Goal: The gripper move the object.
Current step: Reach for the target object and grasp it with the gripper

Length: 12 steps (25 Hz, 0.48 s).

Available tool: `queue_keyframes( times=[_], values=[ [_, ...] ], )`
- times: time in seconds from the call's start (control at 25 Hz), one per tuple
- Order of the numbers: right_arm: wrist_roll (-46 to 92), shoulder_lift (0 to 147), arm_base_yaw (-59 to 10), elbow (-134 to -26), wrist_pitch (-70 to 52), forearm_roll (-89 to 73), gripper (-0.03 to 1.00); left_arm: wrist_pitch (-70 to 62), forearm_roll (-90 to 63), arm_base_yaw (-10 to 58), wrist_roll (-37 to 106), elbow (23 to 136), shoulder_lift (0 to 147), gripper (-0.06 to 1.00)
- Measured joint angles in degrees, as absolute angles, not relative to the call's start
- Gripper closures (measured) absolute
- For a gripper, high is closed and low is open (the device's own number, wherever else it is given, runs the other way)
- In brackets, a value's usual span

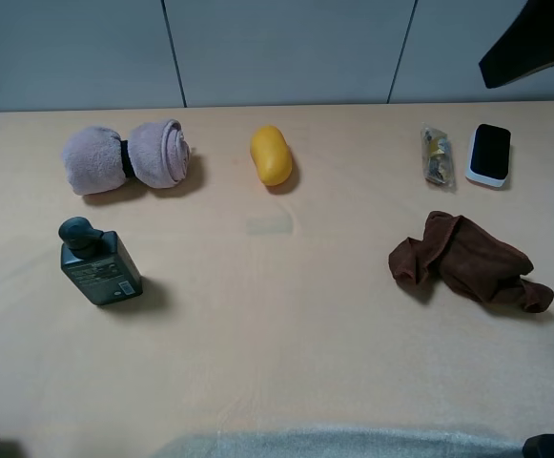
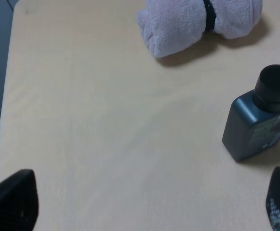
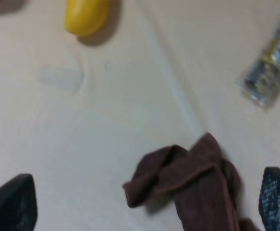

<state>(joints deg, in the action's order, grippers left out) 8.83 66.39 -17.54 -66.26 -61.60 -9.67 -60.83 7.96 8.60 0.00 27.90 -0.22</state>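
The object (image 1: 271,155), a glossy yellow-orange oval, lies on the table at the back centre, and its end shows in the right wrist view (image 3: 86,17). My right gripper (image 3: 144,202) is partly open, its two black fingertips (image 3: 12,204) apart high over the table, with the brown cloth between them and the object well ahead. My left gripper (image 2: 147,204) is also open and holds nothing; it hovers near the front left, with the dark bottle off to one side. Neither gripper touches the object.
A pink rolled towel (image 1: 129,157) lies back left, with a dark bottle (image 1: 98,260) in front of it. A brown cloth (image 1: 467,260) sits at the right. A small packet (image 1: 437,156) and a white-edged black device (image 1: 489,155) lie back right. A dark shape (image 1: 534,43) hangs top right.
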Motion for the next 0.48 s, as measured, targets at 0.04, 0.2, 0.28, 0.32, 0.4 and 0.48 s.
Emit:
queue_keyframes(
  times=[0.04,0.2,0.28,0.32,0.4,0.48],
  values=[
    [8.56,67.57,-18.42,-67.33,-61.60,-9.33,0.28,-60.83,7.96,8.60,0.00,27.90,-0.22,0.01],
    [6.36,72.70,-22.43,-71.48,-61.55,-7.16,0.28,-60.83,7.96,8.60,0.00,27.90,-0.22,0.01],
    [5.37,75.17,-24.29,-73.42,-61.55,-5.88,0.28,-60.83,7.96,8.60,0.00,27.90,-0.22,0.01],
    [4.86,76.13,-25.14,-74.40,-61.55,-5.29,0.28,-60.83,7.96,8.60,0.00,27.90,-0.22,0.01],
    [4.15,78.26,-26.49,-76.15,-61.64,-4.68,0.28,-60.83,7.96,8.60,0.00,27.90,-0.22,0.01],
    [3.34,80.16,-27.61,-77.95,-61.64,-4.38,0.28,-60.83,7.96,8.60,0.00,27.90,-0.22,0.01]
  ],
)
